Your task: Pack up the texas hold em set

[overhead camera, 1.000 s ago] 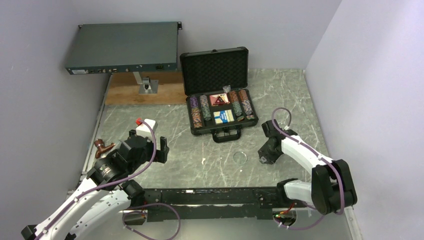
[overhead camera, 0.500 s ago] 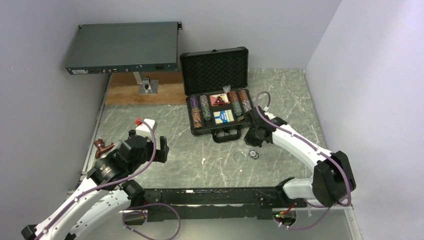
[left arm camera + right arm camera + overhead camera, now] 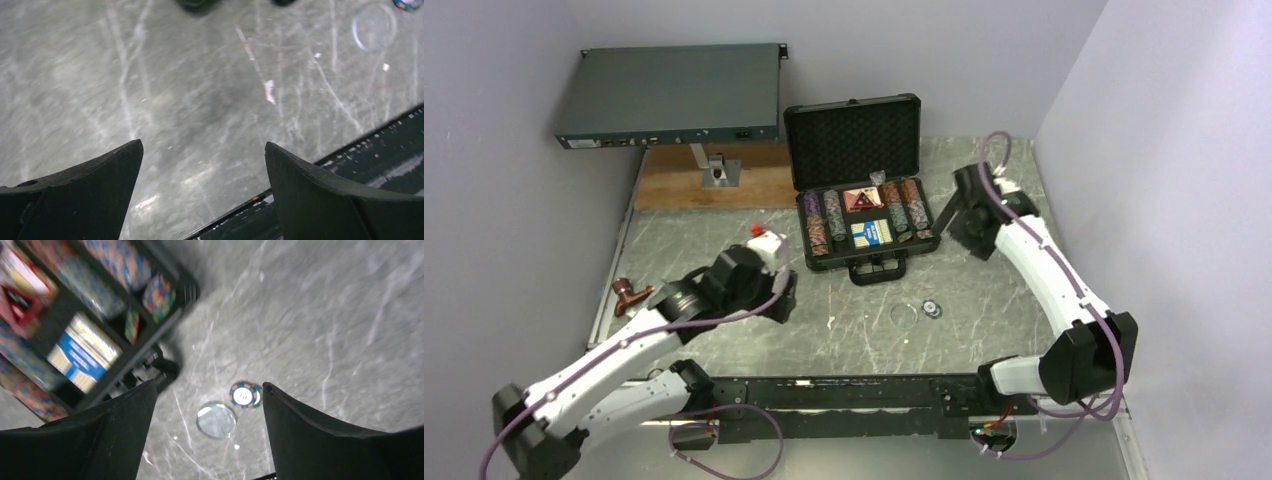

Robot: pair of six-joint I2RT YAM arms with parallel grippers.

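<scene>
The black briefcase (image 3: pixel 854 190) stands open at the back middle, with its foam lid up. Striped chip rows, a blue card deck (image 3: pixel 82 357) and a red triangle (image 3: pixel 20 297) sit in its tray. Two loose chips, a blue and orange one partly over another (image 3: pixel 932 309) (image 3: pixel 243 394), lie on the table beside a clear round disc (image 3: pixel 904 315) (image 3: pixel 216 420), in front of the case handle (image 3: pixel 879 268). My right gripper (image 3: pixel 954 215) (image 3: pixel 209 386) is open and empty, raised beside the case's right end. My left gripper (image 3: pixel 779 295) (image 3: pixel 203 144) is open and empty over bare table, left of the disc (image 3: pixel 372 34).
A large flat grey electronics box (image 3: pixel 669 95) sits on a stand over a wooden board (image 3: pixel 714 180) at the back left. A small brown-red object (image 3: pixel 629 293) lies at the left table edge. A black rail (image 3: pixel 844 390) runs along the near edge.
My right gripper left the chips on the table beside the disc, then rose and swung back to the case's right end. My left arm moved a little to the right.
</scene>
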